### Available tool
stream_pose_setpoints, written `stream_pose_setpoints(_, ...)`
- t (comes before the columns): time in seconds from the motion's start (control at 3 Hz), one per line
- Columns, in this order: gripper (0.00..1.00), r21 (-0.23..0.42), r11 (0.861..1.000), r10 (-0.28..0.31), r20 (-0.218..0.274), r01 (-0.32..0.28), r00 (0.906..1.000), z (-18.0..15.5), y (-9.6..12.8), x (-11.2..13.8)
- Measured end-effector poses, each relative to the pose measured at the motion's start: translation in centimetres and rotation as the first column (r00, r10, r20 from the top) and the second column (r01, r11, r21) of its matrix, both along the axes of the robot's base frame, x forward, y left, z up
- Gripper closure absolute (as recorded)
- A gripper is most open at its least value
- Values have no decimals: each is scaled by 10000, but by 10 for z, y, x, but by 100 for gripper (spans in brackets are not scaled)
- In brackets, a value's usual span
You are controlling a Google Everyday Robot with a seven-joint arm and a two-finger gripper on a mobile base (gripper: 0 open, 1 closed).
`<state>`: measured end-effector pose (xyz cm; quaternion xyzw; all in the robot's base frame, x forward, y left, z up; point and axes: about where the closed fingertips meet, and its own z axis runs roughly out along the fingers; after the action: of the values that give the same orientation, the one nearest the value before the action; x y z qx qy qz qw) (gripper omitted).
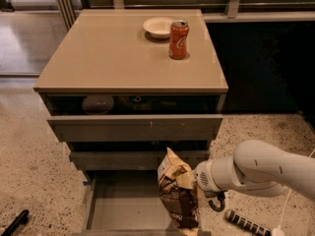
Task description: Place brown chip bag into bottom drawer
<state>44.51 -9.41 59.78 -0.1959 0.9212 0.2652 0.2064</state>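
Observation:
The brown chip bag [178,196] stands upright, cream crimped end on top, over the right side of the open bottom drawer [125,208]. The drawer is a grey tray pulled out at the foot of the cabinet, and its floor is bare to the left of the bag. My gripper [199,190] is at the end of the white arm coming in from the right. It holds the bag by its right side, and the bag mostly hides the fingers. The bag's lower end reaches the frame's bottom edge, so I cannot tell whether it touches the drawer floor.
Two grey-fronted drawers [135,128] stick out slightly above the open one. On the tan cabinet top [108,53] stand a red soda can [178,39] and a white bowl [158,27]. A ribbed dark object [244,222] lies on the speckled floor at the right.

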Motion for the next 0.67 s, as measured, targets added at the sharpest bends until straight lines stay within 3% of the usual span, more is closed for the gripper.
stream_pose_setpoints(0.33, 100, -581, 9936, -1008, -762, 965, 9920, -29, -44, -38)
stream_pose_setpoints(0.67, 100, -633, 9917, -1170, -790, 1122, 9900, -29, -52, -41)
